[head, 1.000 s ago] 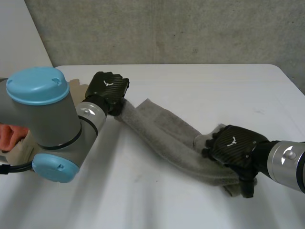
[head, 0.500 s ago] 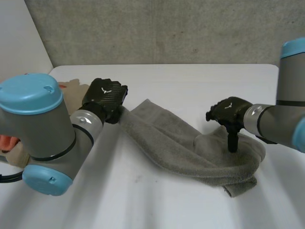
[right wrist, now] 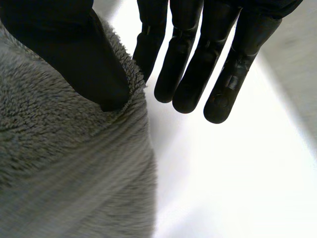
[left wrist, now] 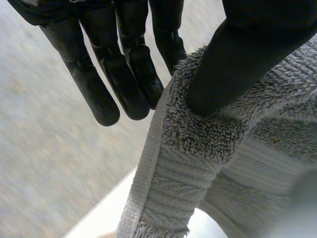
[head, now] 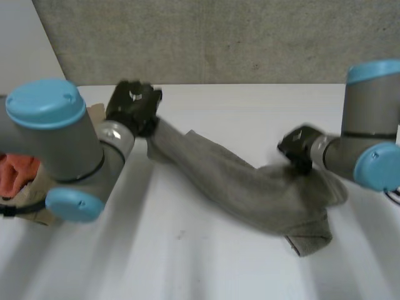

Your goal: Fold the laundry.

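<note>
The grey terry-cloth towel (head: 250, 187) is stretched between both hands over the white table (head: 187, 262). Its middle sags towards the surface and one corner trails out beneath the right hand.

At the left hand (head: 132, 105) the hemmed edge is clamped. The thumb (left wrist: 237, 59) is pressed onto the pile and the straight fingers (left wrist: 124, 89) are set behind the hem.

At the right hand (head: 299, 147) the same pinch is made. The thumb (right wrist: 84, 64) is down on the fluffy edge, and the fingers (right wrist: 198, 74) are straight and together just past it.

The step is judged to be spreading the towel ahead of a fold. For that to be done well, both pinches should be held firm and the hands drawn apart evenly until the sag is taken out. The hem at the left fingertips is best laid flat, not rolled. The cloth bunched under the right thumb wants smoothing, or the fold may be laid crooked. The grip there looks shallow, so a slip is to be watched for.
</note>
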`<state>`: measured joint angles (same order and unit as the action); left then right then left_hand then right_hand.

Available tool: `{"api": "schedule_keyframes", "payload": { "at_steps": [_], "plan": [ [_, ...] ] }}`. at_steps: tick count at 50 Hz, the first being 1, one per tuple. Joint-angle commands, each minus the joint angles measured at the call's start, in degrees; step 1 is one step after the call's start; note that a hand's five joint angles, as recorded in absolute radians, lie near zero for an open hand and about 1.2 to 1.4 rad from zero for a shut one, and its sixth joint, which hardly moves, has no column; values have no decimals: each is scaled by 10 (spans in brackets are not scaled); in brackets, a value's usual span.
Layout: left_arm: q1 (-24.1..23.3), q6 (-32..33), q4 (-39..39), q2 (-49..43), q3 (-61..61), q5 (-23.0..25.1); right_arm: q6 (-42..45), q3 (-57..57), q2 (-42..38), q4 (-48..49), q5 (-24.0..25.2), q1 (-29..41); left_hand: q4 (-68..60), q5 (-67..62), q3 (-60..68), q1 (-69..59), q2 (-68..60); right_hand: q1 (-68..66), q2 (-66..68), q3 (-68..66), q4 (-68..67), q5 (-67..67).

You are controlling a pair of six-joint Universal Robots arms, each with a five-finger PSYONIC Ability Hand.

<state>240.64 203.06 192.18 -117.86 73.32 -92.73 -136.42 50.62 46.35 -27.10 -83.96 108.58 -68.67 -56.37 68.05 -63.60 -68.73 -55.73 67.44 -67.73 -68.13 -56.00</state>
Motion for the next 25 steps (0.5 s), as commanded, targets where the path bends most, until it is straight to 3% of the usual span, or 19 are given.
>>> {"api": "schedule_keyframes", "payload": {
  "at_steps": [1, 4, 10, 19, 25],
  "plan": [
    [11, 38, 96, -13, -168, -11, -118, -155, 44, 116, -25, -3, -113, -136, 119, -164, -113, -243, 126, -123, -119, -140],
    [21, 43, 167, -4, -203, -39, -171, -169, 87, 191, -32, -5, -113, -136, 119, -164, -113, -243, 126, -123, -119, -140],
    [19, 42, 222, 29, -194, -48, -198, -103, 147, 268, -23, -7, -113, -136, 119, -164, -113, -243, 126, -123, -119, -140],
    [6, 43, 213, 74, 22, -34, -150, 137, 217, 288, 14, -10, -113, -136, 119, -164, -113, -243, 126, -123, -119, -140],
    [-7, 55, 198, 90, 174, -21, -51, 339, 221, 289, 42, -31, -113, -136, 119, -164, -113, -243, 126, -123, -119, -140]
  ]
}}
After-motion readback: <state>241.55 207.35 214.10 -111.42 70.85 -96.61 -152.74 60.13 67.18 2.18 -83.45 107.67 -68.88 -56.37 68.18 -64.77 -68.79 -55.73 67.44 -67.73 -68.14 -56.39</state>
